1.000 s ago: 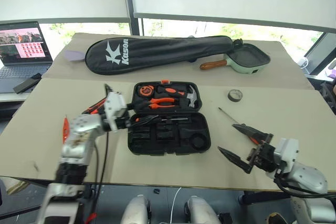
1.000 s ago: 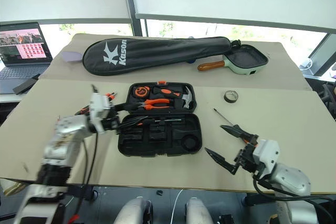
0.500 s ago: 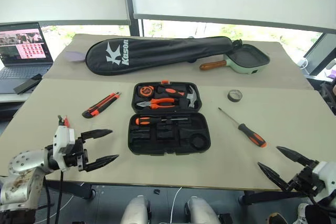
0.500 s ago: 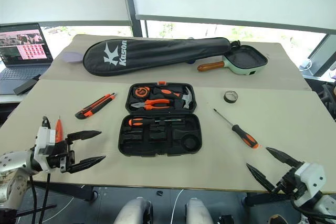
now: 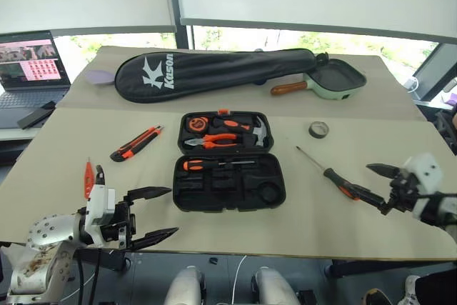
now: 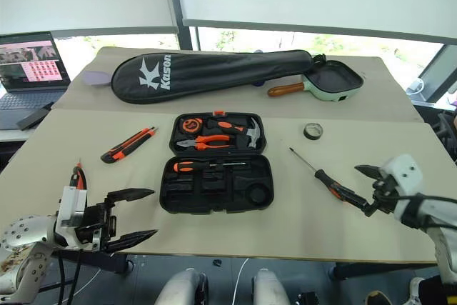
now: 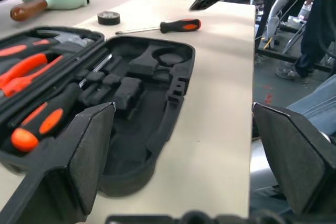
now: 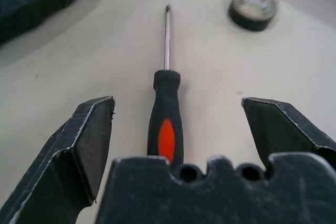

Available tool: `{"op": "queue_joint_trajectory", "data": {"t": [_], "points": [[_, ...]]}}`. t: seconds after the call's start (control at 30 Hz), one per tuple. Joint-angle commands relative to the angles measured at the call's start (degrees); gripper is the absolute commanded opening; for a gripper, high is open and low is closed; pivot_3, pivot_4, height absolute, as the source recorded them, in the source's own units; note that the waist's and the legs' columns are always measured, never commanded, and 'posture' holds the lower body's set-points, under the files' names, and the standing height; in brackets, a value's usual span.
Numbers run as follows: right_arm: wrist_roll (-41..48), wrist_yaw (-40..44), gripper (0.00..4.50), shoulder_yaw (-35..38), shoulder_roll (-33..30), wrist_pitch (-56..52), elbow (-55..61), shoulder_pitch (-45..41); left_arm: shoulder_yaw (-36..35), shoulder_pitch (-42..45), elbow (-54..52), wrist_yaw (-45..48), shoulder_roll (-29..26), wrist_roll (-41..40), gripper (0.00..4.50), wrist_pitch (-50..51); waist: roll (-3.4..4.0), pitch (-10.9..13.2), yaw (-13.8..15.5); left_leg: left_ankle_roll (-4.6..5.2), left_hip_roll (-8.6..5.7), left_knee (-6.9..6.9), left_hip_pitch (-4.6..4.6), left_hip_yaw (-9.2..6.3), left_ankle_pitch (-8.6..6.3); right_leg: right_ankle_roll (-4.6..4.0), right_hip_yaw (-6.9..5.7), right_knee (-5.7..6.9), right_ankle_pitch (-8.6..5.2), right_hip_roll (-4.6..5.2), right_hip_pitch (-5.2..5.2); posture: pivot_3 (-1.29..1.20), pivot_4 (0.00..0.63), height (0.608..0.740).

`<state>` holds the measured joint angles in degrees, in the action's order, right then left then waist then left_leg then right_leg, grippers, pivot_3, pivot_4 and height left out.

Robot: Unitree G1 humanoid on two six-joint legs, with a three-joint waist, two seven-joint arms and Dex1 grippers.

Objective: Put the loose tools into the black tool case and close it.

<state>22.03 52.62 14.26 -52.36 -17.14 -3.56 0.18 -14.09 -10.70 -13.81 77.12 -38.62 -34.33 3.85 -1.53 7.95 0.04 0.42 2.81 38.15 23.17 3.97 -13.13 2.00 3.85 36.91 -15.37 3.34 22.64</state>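
Note:
The black tool case [image 5: 228, 185] lies open in the middle of the table, one orange-black screwdriver [image 5: 213, 164] in its near half. A second screwdriver [image 5: 330, 173] lies loose to its right, with my right gripper [image 5: 360, 178] open at the handle end; the handle [image 8: 167, 124] points in between the fingers. The dark tape roll [image 5: 319, 130] sits beyond it. The utility knife [image 5: 136, 143] and the small orange tester [image 5: 88, 178] lie left of the case. My left gripper [image 5: 173, 211] is open and empty near the front-left edge, pointing toward the case [image 7: 157, 93].
Pliers, a hammer and a tape measure fill the case lid [image 5: 227, 130]. A long black Kason bag [image 5: 214, 69] and a green pan [image 5: 335, 80] lie along the far side. A laptop [image 5: 28, 62] stands on a side table at the left.
My left gripper left a screwdriver in the case, opened and drew back to the front-left edge. My right gripper swung out toward the front right, then came in behind the loose screwdriver's handle.

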Motion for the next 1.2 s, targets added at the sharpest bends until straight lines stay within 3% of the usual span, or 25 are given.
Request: {"op": "queue_joint_trajectory", "data": {"t": [0.03, 0.1, 0.2, 0.37, 0.5, 0.63, 0.73, 0.87, 1.0, 1.2], "points": [[-4.8, 0.86, 4.5, -5.17, -1.05, -2.09, -6.57, -6.43, 0.32, 0.71, -1.91, -0.3, -0.41, -1.0, 4.48, -0.2, 0.01, 0.0, -0.01, 0.01, -0.04, 0.0, 0.09, 0.05, 0.0, 0.01, 0.03, -0.01, 0.01, 0.0, 0.09, 0.0, 0.15, 0.74], [-6.56, 1.31, 4.5, -7.68, -1.07, -3.34, -8.85, -8.97, 0.43, 0.52, -2.23, -0.63, -0.27, -0.91, 4.48, -0.26, 0.01, 0.01, -0.2, 0.01, -0.08, 0.0, 0.25, 0.06, 0.0, 0.05, 0.11, -0.01, 0.04, 0.03, 0.28, 0.0, 0.15, 0.74], [-8.0, 1.59, 3.82, -9.1, -0.88, -3.62, -10.05, -10.36, 0.39, -0.17, -2.89, -0.84, -0.2, -0.9, 4.5, -0.34, -0.02, -0.01, -0.53, 0.02, -0.07, 0.0, 0.31, 0.05, 0.0, 0.07, 0.13, 0.0, 0.05, 0.0, 0.34, 0.0, 0.15, 0.74], [-6.28, 1.39, 2.25, -6.96, -0.09, -5.02, -7.31, -9.71, 0.01, -1.34, -4.84, -1.46, -1.65, -2.93, 4.5, 3.37, -0.1, 0.0, -0.69, 0.02, -0.05, 0.0, 0.23, 0.05, 0.0, 0.1, 0.12, -0.01, 0.07, 0.0, 0.25, 0.0, 0.15, 0.74], [-3.69, 4.06, 1.04, -2.63, 0.54, 1.83, -5.1, -7.35, 0.01, -0.48, -5.3, -2.82, -1.17, -4.07, 4.5, 4.44, -0.09, 0.01, -0.48, 0.02, -0.04, 0.01, 0.25, 0.06, 0.0, 0.11, 0.12, -0.01, 0.06, 0.02, 0.26, 0.0, 0.15, 0.74], [-0.51, 8.01, 1.04, 0.68, 2.72, 11.94, -1.24, -8.16, 0.46, 0.54, -5.56, -4.27, -0.62, -4.54, 4.5, 5.12, -0.06, 0.02, -0.9, 0.02, -0.06, 0.01, 0.28, 0.05, 0.0, 0.11, 0.13, 0.02, 0.06, -0.02, 0.32, 0.0, 0.15, 0.74], [3.36, 11.96, 1.04, -1.65, 3.17, 9.82, 5.79, -11.22, 0.56, 0.54, -5.65, -4.54, -0.8, -4.61, 4.5, 5.38, 0.01, 0.07, -1.64, 0.02, 0.02, 0.0, 0.23, -0.02, 0.0, 0.08, 0.21, 0.09, 0.09, -0.11, 0.37, 0.0, 0.15, 0.74], [2.3, 13.84, 1.04, -15.05, 4.38, -2.78, 14.34, -23.08, -1.19, 0.64, -3.94, -7.36, 0.52, -4.6, 4.5, 4.84, 0.02, 0.09, -2.41, 0.02, 0.06, 0.0, 0.19, -0.14, 0.0, 0.05, 0.21, 0.16, 0.1, -0.14, 0.38, 0.0, 0.15, 0.74], [-1.42, 13.36, 1.04, -23.57, 6.63, -9.29, 14.38, -31.01, -2.01, 0.28, -2.9, -8.78, 1.12, -3.42, 4.5, 3.55, -0.13, 0.17, -1.89, 0.02, 0.06, -0.01, 0.26, -0.25, 0.0, 0.01, 0.1, 0.17, 0.11, -0.12, 0.43, 0.0, 0.15, 0.74], [-13.66, 16.77, 1.04, -36.59, 9.89, -3.11, 4.17, -39.41, -3.65, -2.48, -3.58, -11.21, 1.88, -2.55, 4.5, 2.07, -0.19, 0.21, -0.66, 0.04, -0.01, 0.0, 0.52, -0.17, -0.02, 0.08, 0.08, 0.09, 0.16, 0.07, 0.64, 0.0, 0.15, 0.74]]}}
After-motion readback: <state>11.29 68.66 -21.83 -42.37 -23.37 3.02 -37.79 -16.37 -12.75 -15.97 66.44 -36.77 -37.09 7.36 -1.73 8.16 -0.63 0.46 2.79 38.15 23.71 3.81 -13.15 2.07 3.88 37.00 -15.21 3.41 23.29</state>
